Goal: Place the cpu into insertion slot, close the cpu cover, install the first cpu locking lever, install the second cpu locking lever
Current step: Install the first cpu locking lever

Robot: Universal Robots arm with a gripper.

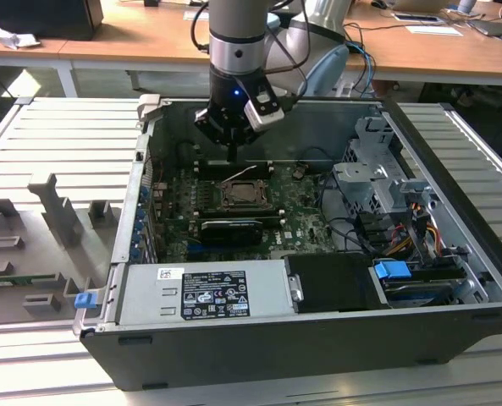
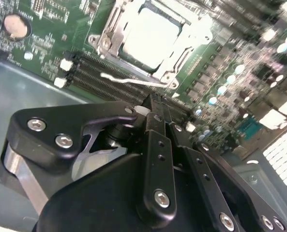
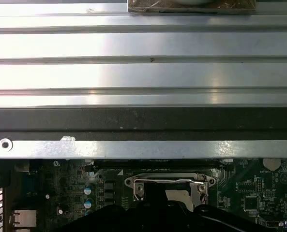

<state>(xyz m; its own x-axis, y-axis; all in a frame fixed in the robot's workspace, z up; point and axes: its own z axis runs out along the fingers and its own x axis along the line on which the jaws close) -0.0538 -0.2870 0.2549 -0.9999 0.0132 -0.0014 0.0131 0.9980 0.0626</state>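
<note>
In the exterior view the gripper (image 1: 232, 153) hangs inside the open computer case (image 1: 318, 347), its fingers drawn together into one narrow tip just above the insertion slot (image 1: 268, 200), which sits on the green circuit board (image 1: 306, 222). The case also holds a grey power supply (image 1: 204, 292) along its near wall. In the second wrist view the cpu (image 2: 150, 34) shows a pale, silvery square face, lying flat in the slot. The cpu cover (image 2: 108, 30) lies down around it as a thin metal frame. A thin wire lever (image 2: 128, 78) stands open at the edge of the slot. In the first wrist view the slot appears past the gripper's dark body.
</note>
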